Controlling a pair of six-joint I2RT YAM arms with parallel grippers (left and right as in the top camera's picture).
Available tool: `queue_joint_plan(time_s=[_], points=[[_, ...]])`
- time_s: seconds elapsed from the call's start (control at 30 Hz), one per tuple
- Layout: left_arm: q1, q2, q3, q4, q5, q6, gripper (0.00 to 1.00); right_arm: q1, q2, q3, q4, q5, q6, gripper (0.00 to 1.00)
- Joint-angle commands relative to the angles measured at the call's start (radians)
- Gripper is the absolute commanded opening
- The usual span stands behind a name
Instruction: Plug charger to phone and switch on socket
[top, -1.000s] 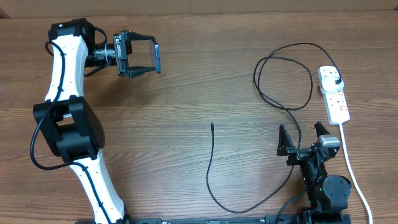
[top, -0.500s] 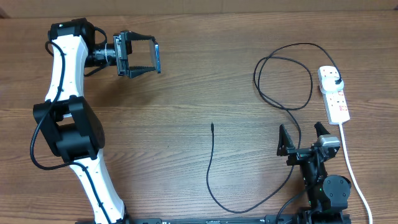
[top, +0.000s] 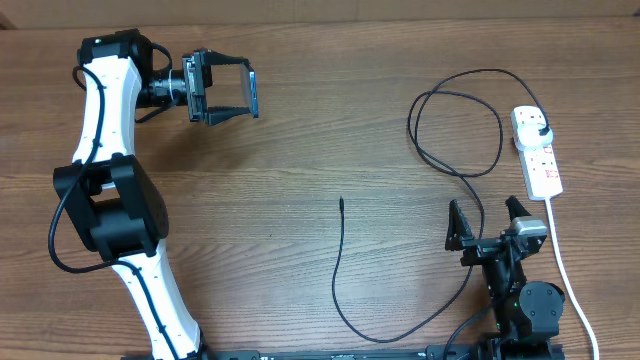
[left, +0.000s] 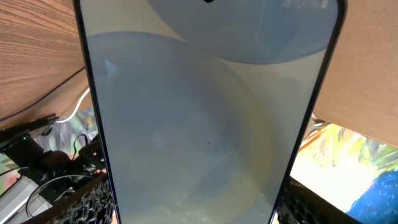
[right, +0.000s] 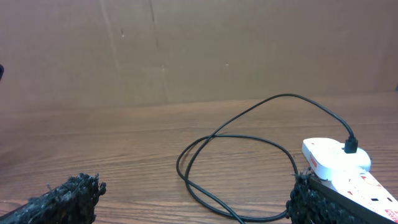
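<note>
My left gripper (top: 248, 92) hangs over the table's far left and is shut on the phone (top: 254, 92). The phone's pale screen (left: 205, 124) fills the left wrist view, with the pads (left: 93, 202) against its black edges. The charger (top: 455, 175) loops across the right side of the table. Its small tip (top: 342, 201) lies free at mid-table, and its plug (top: 541, 133) sits in the white socket (top: 540, 165) at the far right. My right gripper (top: 490, 220) is open near the front right, with the charger's loop (right: 205, 140) and the socket (right: 339, 165) ahead of it.
The socket's white cord (top: 565, 270) runs toward the front edge, just right of the right arm. A brown board wall (right: 186, 50) stands behind the table. Bare wood (top: 300, 150) lies between the two grippers.
</note>
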Motion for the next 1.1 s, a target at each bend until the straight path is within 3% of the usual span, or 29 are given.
queue_joint_plan(time_s=[0.0, 0.63, 1.07], points=[[-0.006, 0.002, 0.031, -0.002, 0.049, -0.011, 0.04, 0.004, -0.011, -0.011, 0.002, 0.014, -0.002, 1.0], [-0.006, 0.002, 0.031, -0.001, 0.042, -0.01, 0.04, 0.004, -0.011, -0.011, 0.002, 0.014, -0.002, 1.0], [-0.006, 0.002, 0.031, 0.002, -0.166, -0.006, 0.04, 0.004, -0.011, -0.011, 0.002, 0.014, -0.002, 1.0]])
